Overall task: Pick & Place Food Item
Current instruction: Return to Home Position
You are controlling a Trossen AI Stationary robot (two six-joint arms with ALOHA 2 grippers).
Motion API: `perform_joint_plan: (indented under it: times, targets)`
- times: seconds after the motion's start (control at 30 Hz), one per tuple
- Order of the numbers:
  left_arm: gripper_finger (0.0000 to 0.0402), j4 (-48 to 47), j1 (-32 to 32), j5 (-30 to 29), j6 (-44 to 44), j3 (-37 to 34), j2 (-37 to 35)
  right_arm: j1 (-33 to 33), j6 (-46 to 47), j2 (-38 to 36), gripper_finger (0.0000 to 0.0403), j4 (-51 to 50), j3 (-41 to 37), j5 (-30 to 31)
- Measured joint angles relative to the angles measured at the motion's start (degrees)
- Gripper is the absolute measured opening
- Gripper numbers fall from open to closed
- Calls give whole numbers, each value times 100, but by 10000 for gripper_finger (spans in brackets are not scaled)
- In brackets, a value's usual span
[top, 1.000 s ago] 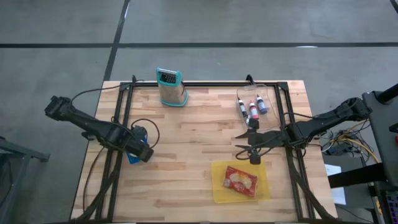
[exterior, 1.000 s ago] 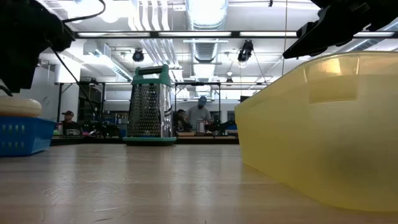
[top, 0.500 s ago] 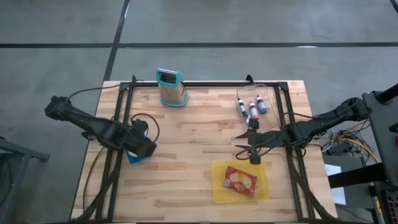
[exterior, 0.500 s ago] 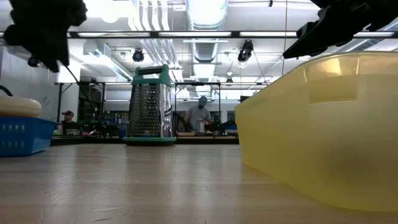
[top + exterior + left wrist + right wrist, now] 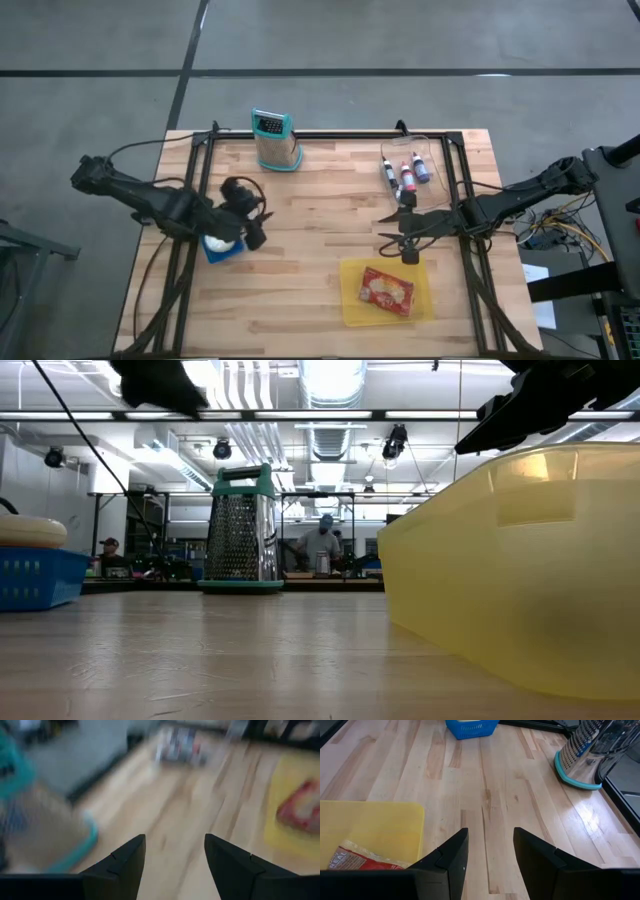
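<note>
A red food packet (image 5: 386, 290) lies flat in a yellow tray (image 5: 352, 303) at the near right; it also shows in the right wrist view (image 5: 357, 858). A blue basket (image 5: 216, 251) at the left holds a cream-coloured item (image 5: 216, 241), which rests on top of it in the low view (image 5: 30, 530). My left gripper (image 5: 258, 228) is open and empty, just right of the basket and raised above the table; its own view (image 5: 175, 857) is blurred. My right gripper (image 5: 392, 228) is open and empty, hovering beyond the tray's far edge.
A metal grater with teal trim (image 5: 275, 142) stands at the far centre of the table. A clear container with small bottles (image 5: 405, 172) sits at the far right. Bare wood lies between the basket and the tray.
My left gripper has risen from over the blue basket and swung toward the table's right, turning to face across the table. The cream-coloured item stays in the basket.
</note>
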Motion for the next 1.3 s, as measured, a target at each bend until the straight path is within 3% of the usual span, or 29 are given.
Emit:
perform_joint_plan:
  times: [0.13,0.3,0.57,0.8,0.97,1.23,1.3]
  targets:
    - [206,1960,0,-354,1290,-221,15,-1,0,0,150,0,0,-1]
    - [206,3100,0,-362,2437,-428,20,1,0,1,150,0,0,1]
    - [206,3355,9,-375,3153,-634,14,-1,0,-2,150,0,0,0]
    - [206,3432,9,-1097,3402,-651,-112,1,0,1,150,0,0,1]
    - [206,3435,15,-1117,3435,-888,-262,-1,-64,-1,150,0,1,0]
    - [207,3715,20,-1124,3225,-1699,-1032,-1,-129,-2,150,4,2,1]
    - [207,3827,20,-1135,3341,-1944,-1344,1,352,1,150,41,0,-3]
